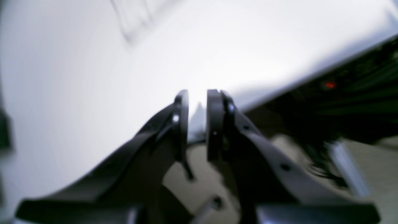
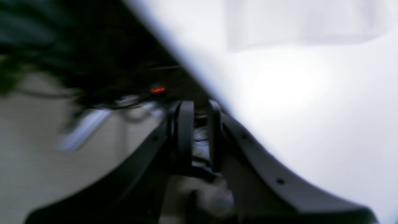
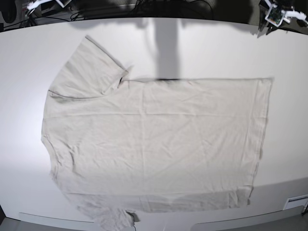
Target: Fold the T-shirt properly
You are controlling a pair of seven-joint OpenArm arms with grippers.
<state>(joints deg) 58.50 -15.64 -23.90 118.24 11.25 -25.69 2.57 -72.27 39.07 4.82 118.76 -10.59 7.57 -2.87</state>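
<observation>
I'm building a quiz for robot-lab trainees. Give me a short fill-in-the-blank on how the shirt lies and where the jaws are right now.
1. The T-shirt lies spread ____ on the white table.
2. In the base view its hem points toward the ____ side.
3. Neither gripper's jaws hold any ____: the left gripper and right gripper show a narrow gap.

Missing words: flat; right; cloth

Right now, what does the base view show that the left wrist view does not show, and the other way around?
Only the base view shows the whole T-shirt, spread flat with its collar side toward the image left and one sleeve pointing up; neither gripper appears in full there. Only the left wrist view shows the left gripper up close, its jaws a little apart with nothing between them, above the table's edge, plus a small red light in the dark area beyond. Both show the white table.
</observation>
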